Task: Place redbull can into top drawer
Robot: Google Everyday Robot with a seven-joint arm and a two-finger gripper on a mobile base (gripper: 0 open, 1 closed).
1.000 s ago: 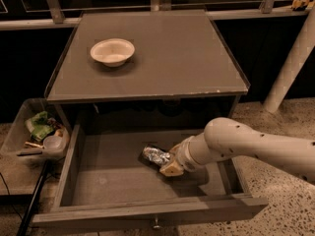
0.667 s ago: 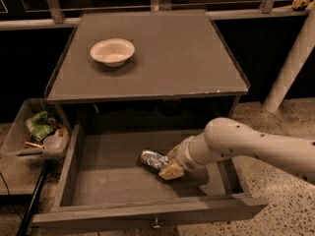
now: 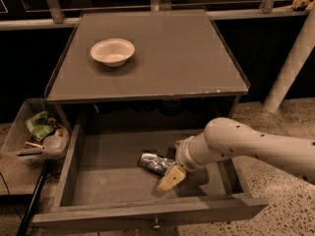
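Much of the gripper (image 3: 170, 175) was hidden under the pale arm (image 3: 246, 144), which reached in from 3 o'clock and was cut off by the right edge. Only its yellowish end showed, low inside the drawer (image 3: 69, 167), just at 5 o'clock of the can (image 3: 155, 162). The gripper was spread, not pinching the can; whether the two touched could not be told. The can lay on its side on the drawer's flat bottom, near the middle of that bottom, its crinkled silver skin catching the light. The back of the drawer was lost in shadow beneath the tabletop (image 3: 162, 68). A small knob (image 3: 156, 224) sat at 6 o'clock on the drawer's front.

On the grey-brown tabletop a white bowl (image 3: 112, 51) stood at 10 o'clock, well apart from the drawer. At 9 o'clock of the drawer a clear bin (image 3: 19, 124) held green wrappers and a cup, hard to make out. A dark pole (image 3: 32, 205) slanted at 7 o'clock. A white post (image 3: 293, 63) leaned at 2 o'clock over a speckled floor (image 3: 280, 186), and a rail (image 3: 29, 23) ran along 12 o'clock against darkness
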